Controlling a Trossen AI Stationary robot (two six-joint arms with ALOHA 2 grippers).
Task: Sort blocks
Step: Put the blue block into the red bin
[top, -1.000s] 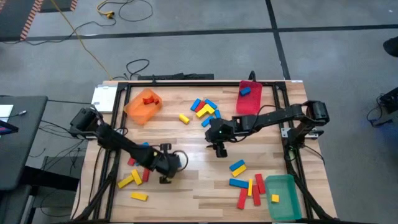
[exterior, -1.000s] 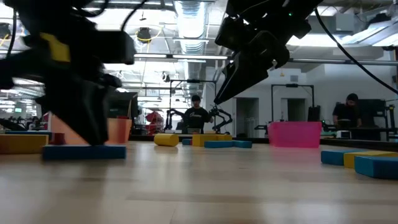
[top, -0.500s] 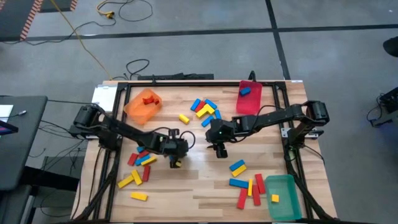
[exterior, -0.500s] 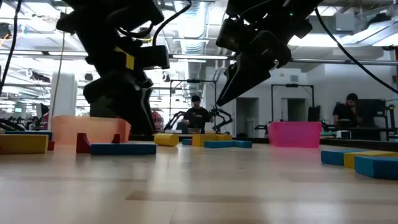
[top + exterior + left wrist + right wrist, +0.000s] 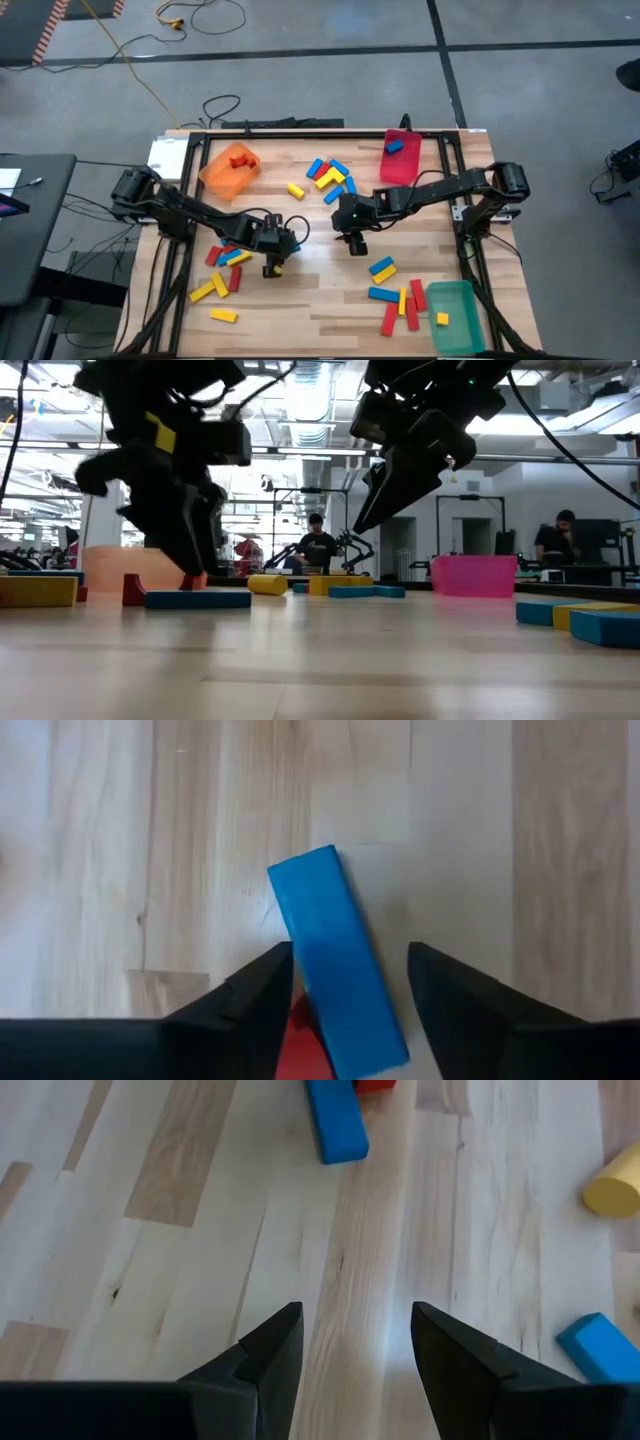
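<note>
Small red, blue and yellow blocks lie scattered flat on the wooden table, with one cluster [image 5: 327,176] near the far middle, one [image 5: 222,257] at the left and one [image 5: 398,298] near the right front. My left gripper [image 5: 272,260] is open to the right of the left cluster. In the left wrist view its fingers stand on either side of a blue block [image 5: 335,980], which lies beside a red block [image 5: 298,1038]. My right gripper [image 5: 353,242] is open over bare wood in the middle of the table, raised clear of it [image 5: 385,500].
An orange bin [image 5: 230,168] holding a red block sits far left. A red bin [image 5: 400,157] with a blue block is far right, and a green bin [image 5: 452,315] with a yellow block is near right. People stand in the room behind the table [image 5: 317,545].
My left gripper has risen off the table. It has moved from the near left toward the far edge and rightward, then come back slightly. It now stands over the blue block to the right of the left cluster.
</note>
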